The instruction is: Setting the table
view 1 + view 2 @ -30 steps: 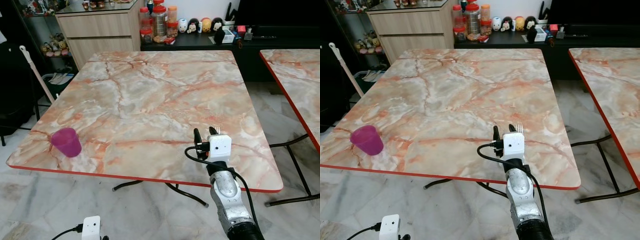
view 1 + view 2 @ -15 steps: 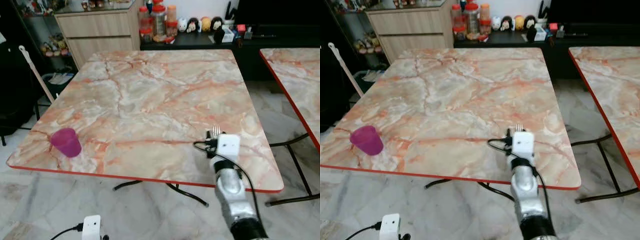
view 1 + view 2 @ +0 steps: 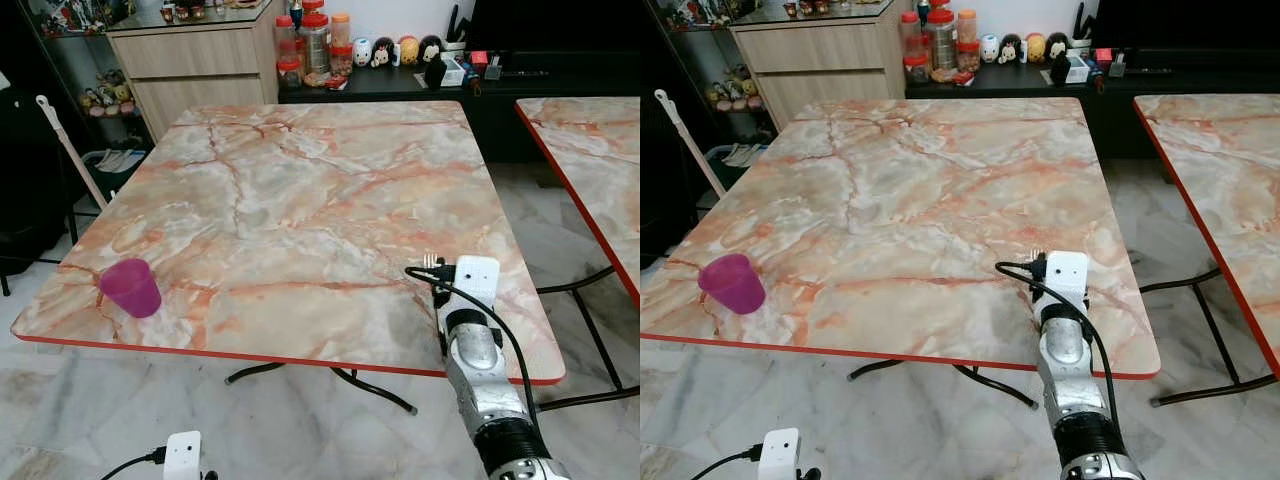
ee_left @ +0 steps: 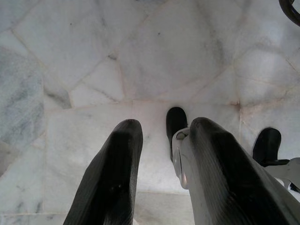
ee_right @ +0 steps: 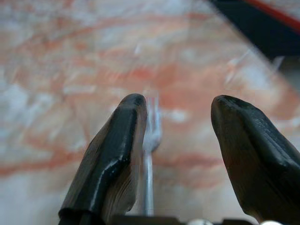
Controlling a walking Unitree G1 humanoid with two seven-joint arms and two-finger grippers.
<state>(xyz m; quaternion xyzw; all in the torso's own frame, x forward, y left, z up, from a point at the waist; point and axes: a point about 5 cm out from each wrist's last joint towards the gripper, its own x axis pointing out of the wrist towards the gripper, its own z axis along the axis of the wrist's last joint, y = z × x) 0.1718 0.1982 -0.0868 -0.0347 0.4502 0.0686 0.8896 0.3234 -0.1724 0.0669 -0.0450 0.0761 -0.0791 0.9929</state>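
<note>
Left eye view: the right end effector reaches over the near right part of the marble counter, its white camera block hiding most of the fingers. The tines of a fork stick out just beyond the block, on the counter top. A purple cup stands upright at the near left corner, well apart from the fork. Jars and small figures line a dark shelf beyond the far edge, and a second counter stands to the right.

Right eye view: the same layout; the fork tines sit just left of the camera block, near the near right edge.

Left wrist view: the left end effector hangs idle over the pale marble floor, fingers parted with a moderate gap and nothing between them.

Right wrist view: the fork lies along the inner face of one finger, while the other finger stands well clear of it, so the gap is wide. The fork is not gripped but resting on the counter.

The step in hand looks to be reaching to pick up the fork at the near right place. The next move probably calls for lining the open fingers up around the fork, then closing them on it.
</note>
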